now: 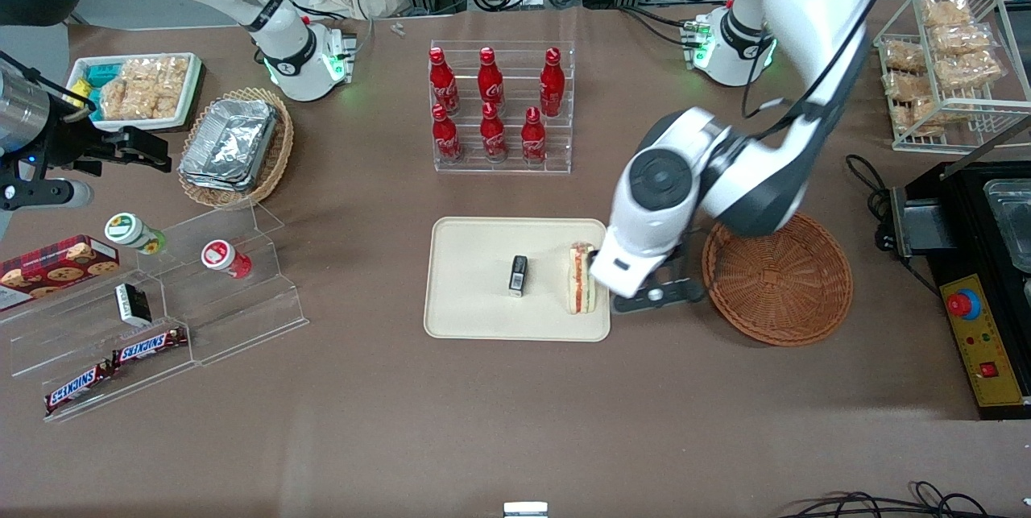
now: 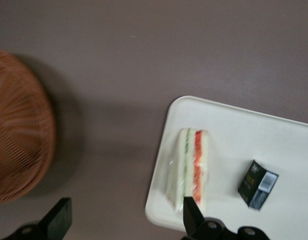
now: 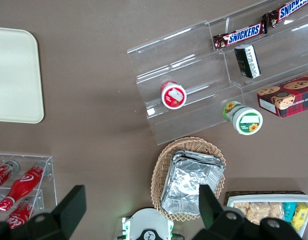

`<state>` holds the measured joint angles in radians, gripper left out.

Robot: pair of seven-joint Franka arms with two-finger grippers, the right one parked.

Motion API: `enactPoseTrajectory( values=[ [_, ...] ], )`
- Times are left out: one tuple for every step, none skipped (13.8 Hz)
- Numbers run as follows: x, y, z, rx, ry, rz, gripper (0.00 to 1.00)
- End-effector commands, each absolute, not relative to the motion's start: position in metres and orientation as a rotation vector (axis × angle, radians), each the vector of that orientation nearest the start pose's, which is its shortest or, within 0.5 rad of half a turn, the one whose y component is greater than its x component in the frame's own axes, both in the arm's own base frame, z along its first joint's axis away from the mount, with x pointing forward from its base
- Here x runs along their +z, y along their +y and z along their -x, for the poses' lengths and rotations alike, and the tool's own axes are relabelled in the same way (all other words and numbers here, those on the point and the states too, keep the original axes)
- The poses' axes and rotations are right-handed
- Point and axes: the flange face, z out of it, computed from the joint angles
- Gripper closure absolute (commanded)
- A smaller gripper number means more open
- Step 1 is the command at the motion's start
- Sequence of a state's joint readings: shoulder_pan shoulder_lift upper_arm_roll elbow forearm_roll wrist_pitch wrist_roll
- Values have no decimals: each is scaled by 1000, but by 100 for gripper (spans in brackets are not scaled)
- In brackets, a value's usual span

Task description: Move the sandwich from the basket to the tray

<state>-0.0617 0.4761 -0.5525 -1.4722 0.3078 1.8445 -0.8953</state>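
Front view, taken from the table's front edge toward the robot, the parked arm on the left and the working arm on the right: a clear stepped display stand (image 1: pixel 161 317) carries two Snickers bars (image 1: pixel 113 365), a small dark box and two little jars, with a cookie box (image 1: pixel 56 264) beside it; farther from the camera a tan wicker basket holds foil containers (image 1: pixel 229 143). Near the table's middle a clear rack holds six red cola bottles (image 1: pixel 495 111). Nearer the camera than that rack lies the cream tray (image 1: pixel 483 325), and on it rest a small black box (image 1: pixel 518 275) and the sandwich (image 1: pixel 581 278), which lies on its side along the tray's edge closest to the working arm, its red and green filling layers showing. The gripper (image 1: pixel 636 292) hangs well above the bare tabletop just beside that tray edge, between the tray and the round reddish-brown basket (image 1: pixel 777 280), whose inside shows nothing but weave. The wrist view shows the fingers (image 2: pixel 58 217) spread wide with nothing between them, one tip near the basket (image 2: pixel 18 145) and the other at the sandwich's (image 2: pixel 191 170) corner over the tray (image 2: pixel 244 135); whether that tip touches the bread cannot be told.
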Motion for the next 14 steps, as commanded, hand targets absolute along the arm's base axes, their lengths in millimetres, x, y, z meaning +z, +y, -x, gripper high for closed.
enactPoseTrajectory(
  values=[
    [502, -252, -592, -2, -412, 3091, 0],
    [519, -223, -591, 29, -407, 3100, 0],
    [534, -200, -590, 35, -405, 3105, 0],
    [541, -175, -589, 33, -390, 3103, 0],
    [544, -151, -587, 42, -349, 3108, 0],
    [543, -128, -583, 63, -282, 3122, 0],
    [541, -110, -578, 81, -216, 3128, 0],
    [540, -101, -571, 87, -147, 3118, 0],
    [538, -79, -570, 97, -134, 3110, 0],
    [536, -56, -570, 123, -113, 3123, 0],
    [536, -37, -567, 178, -42, 3152, 0],
    [539, -13, -563, 199, 17, 3159, 0],
    [539, -3, -560, 209, 63, 3160, 0],
    [535, 3, -557, 216, 73, 3159, 0]
  ],
)
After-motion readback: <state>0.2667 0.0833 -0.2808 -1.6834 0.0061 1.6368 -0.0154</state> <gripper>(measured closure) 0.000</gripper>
